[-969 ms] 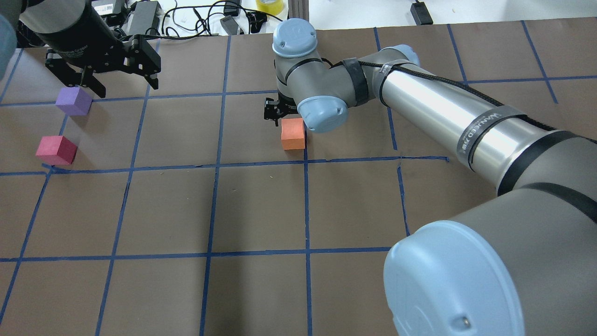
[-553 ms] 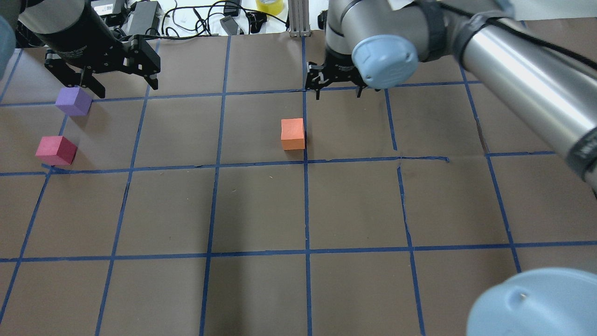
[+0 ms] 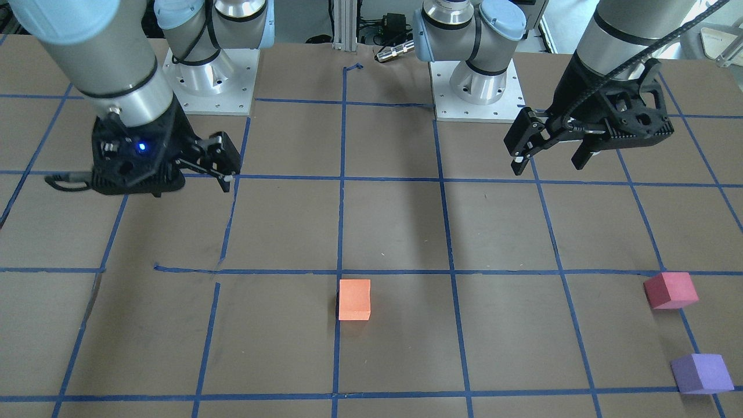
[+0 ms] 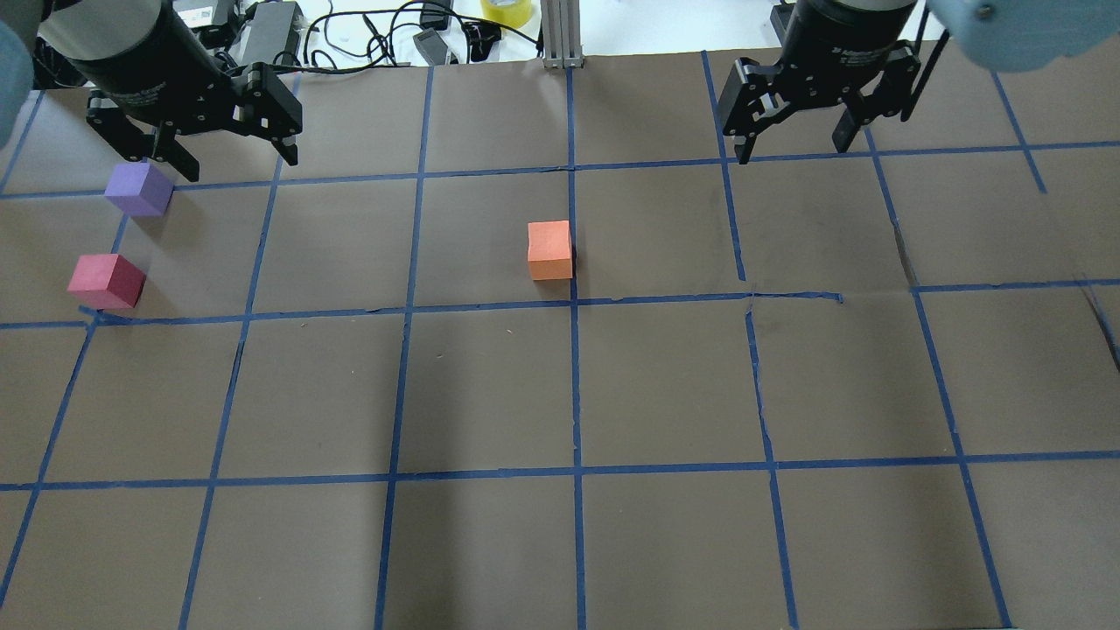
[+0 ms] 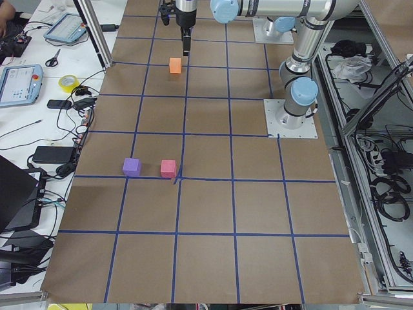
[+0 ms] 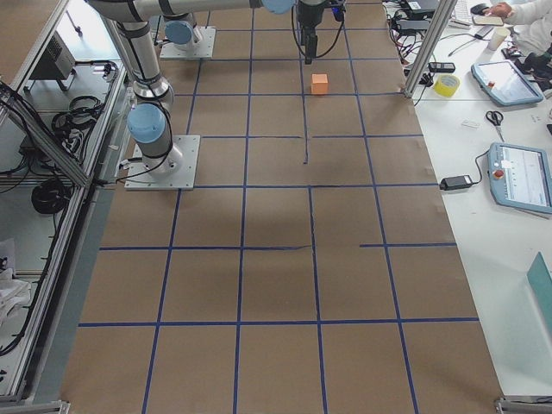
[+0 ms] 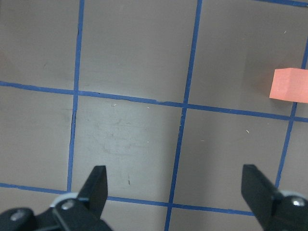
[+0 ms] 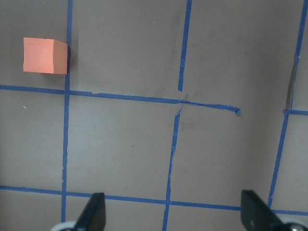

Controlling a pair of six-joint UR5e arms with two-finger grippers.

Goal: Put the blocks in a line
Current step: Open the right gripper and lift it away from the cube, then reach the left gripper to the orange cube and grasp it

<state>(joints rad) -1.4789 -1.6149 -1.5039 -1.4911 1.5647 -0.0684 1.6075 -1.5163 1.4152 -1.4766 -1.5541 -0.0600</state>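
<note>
Right end effector (image 4: 793,150) withdrew, spread, from orange block (image 4: 550,250).

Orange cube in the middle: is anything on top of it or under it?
Nothing is on top of the orange cube; it rests flat on the brown table. Its underside is hidden.

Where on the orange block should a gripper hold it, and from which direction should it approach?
Pinch the orange block across two opposite side faces, coming straight down from above. It sits flat and alone, roughly square to the tape lines, every side free.
</note>
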